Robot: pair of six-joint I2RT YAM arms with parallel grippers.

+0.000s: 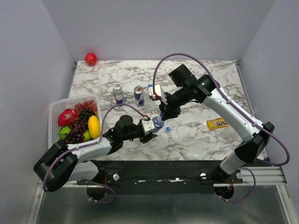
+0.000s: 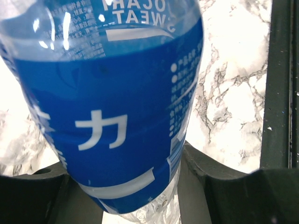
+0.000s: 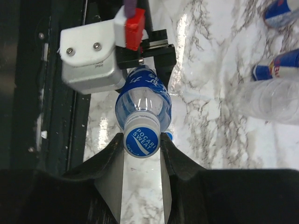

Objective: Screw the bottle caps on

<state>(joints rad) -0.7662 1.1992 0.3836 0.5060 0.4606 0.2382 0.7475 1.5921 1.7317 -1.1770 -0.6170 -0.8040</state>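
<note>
Two grips: both over the marble bench
Left end effector: clamps blue-labelled clear plastic bottle
Right end effector: pinches round blue plastic cap on its neck

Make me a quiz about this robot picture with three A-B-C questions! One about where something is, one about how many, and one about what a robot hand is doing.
1. Where is the fruit basket? A. At the left edge of the table. B. At its far right corner. C. Between the arms.
2. How many drink cans stand on the table? A. One. B. Two. C. Four.
3. What is the right gripper doing? A. Hanging open over the basket. B. Closed on the blue cap of the Pocari Sweat bottle. C. Lifting a can.
Answers: A, it sits at the left edge; B, two stand side by side; B, its jaws pinch the cap.
</note>
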